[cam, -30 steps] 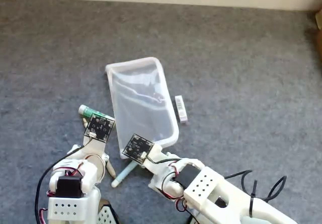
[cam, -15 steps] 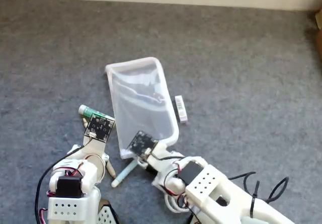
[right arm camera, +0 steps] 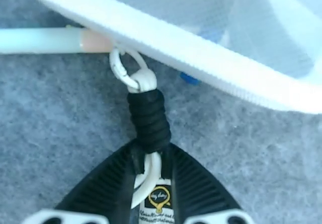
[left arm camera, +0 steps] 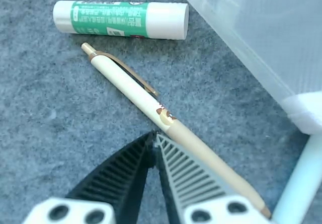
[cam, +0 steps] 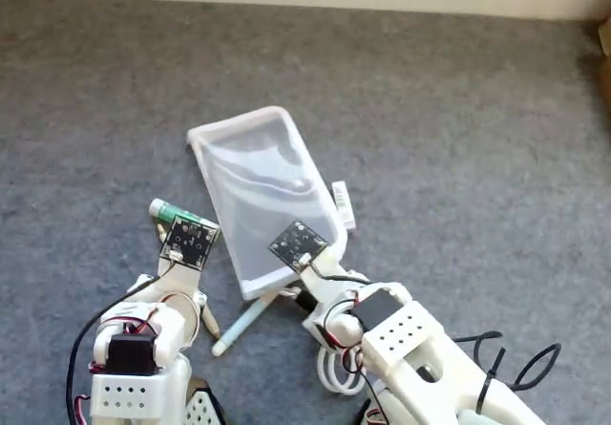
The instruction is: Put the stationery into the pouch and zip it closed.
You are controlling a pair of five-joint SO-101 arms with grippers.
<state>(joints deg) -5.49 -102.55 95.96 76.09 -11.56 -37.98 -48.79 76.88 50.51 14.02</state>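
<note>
In right gripper, zipper pull (black-wrapped)

No words here are clear enough to read. The glue stick, on the left, has a green label with white writing and a white patch of tiny dark print. The pen beside it has a little brown picture but no letters. The pull tag at the near end of the pouch has a yellow sign with tiny writing under it. The small white block, just right of the pouch, has dark marks on it.
</note>
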